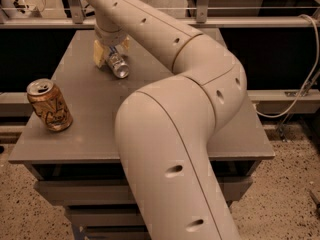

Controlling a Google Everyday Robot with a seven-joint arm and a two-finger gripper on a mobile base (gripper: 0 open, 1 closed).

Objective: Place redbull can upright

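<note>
The redbull can is a slim silver can with blue patches. It lies tilted on the grey table left of centre toward the back, with its silver end facing me. My gripper comes down over it from above. Its yellowish fingers stand on either side of the can's upper part and close on it. The can's far end is hidden behind the gripper. My arm sweeps from the front of the view up to the gripper.
A wider gold-orange can with dark markings stands upright near the table's left front edge. A metal rail runs behind the table. A cable hangs at the right, above speckled floor.
</note>
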